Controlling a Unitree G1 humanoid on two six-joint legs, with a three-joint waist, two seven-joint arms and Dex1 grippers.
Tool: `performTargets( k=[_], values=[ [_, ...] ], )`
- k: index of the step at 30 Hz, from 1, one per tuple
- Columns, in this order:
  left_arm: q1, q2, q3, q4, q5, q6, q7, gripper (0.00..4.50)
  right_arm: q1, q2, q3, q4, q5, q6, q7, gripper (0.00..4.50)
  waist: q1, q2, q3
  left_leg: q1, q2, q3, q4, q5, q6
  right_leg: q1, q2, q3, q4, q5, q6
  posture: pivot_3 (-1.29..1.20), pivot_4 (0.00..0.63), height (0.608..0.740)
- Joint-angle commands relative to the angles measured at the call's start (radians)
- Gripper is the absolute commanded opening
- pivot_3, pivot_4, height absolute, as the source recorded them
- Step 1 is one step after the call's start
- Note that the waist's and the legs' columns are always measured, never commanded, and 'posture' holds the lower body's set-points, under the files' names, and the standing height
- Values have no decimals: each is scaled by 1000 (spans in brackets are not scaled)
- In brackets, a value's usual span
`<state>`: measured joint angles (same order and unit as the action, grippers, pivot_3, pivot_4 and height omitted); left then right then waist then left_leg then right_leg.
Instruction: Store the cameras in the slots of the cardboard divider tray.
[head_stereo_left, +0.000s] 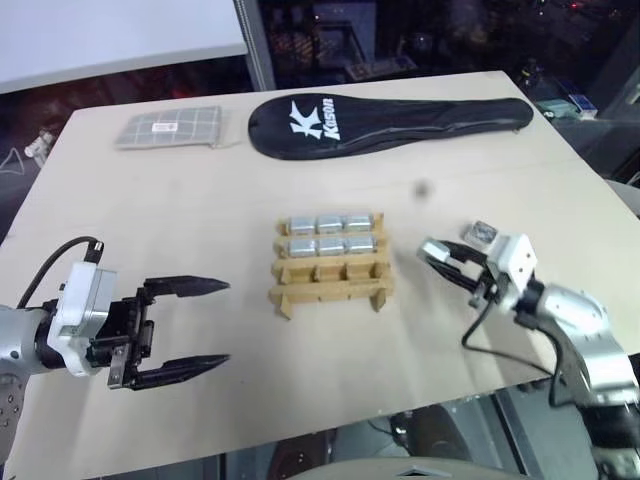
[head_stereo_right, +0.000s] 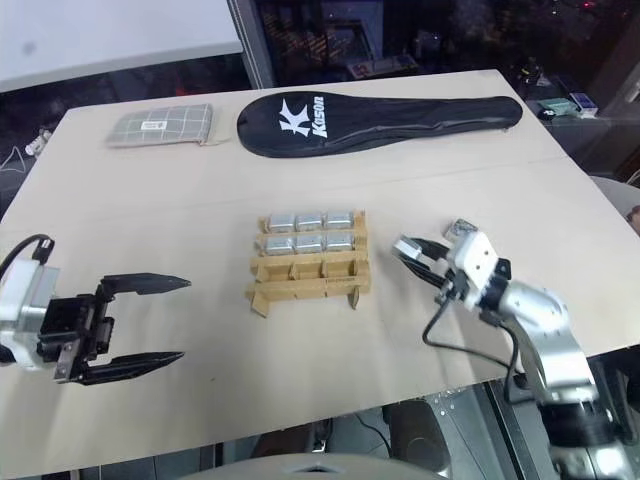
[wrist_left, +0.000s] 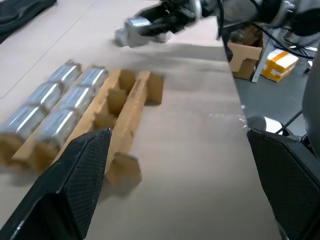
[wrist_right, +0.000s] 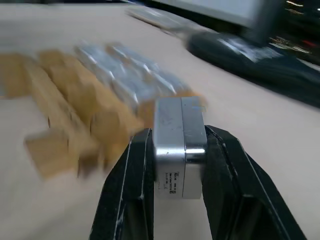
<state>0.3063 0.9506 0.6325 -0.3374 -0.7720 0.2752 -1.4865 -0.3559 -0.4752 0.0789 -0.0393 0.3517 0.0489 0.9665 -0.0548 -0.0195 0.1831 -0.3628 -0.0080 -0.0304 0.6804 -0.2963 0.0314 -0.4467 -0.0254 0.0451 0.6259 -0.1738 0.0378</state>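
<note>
Bright even overhead light; motion-blurred wrist views; dark surroundings

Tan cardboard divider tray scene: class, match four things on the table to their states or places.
Things:
1. tan cardboard divider tray
2. left gripper
3. right gripper
4. long black racket cover

States or places:
A. open, holding nothing
B. at the table's far edge
C. shut on a silver-grey metal block
D. two far rows filled, near row free

Pairs: 1-D, 2-A, 3-C, 4-B
</note>
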Motion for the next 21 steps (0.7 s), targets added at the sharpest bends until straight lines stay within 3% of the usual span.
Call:
performTargets(
  k=[1, 8, 21],
  values=[
    [52, -23, 103, 14, 2, -24, -22, 4500, -226, 71, 92, 146, 20, 13, 163, 747, -5, 0, 0, 0, 1, 0, 0, 0, 0, -1, 1, 0, 0, 1, -1, 0, 150, 740],
    [141, -66, 209, 14, 6, -43, -32, 4500, -463, 218, 204, 361, 4, 71, 330, 747, 17, -1, 0, -2, 0, -5, -6, -1, -2, -2, -4, -6, -2, 4, -5, 0, 150, 740],
    [183, -79, 253, 71, 16, -93, -67, 4500, -518, 325, 259, 413, -74, 122, 325, 747, 12, 0, 0, -1, -4, -7, -7, -1, -3, -2, -8, -7, 0, 3, -6, 0, 150, 740]
  ],
)
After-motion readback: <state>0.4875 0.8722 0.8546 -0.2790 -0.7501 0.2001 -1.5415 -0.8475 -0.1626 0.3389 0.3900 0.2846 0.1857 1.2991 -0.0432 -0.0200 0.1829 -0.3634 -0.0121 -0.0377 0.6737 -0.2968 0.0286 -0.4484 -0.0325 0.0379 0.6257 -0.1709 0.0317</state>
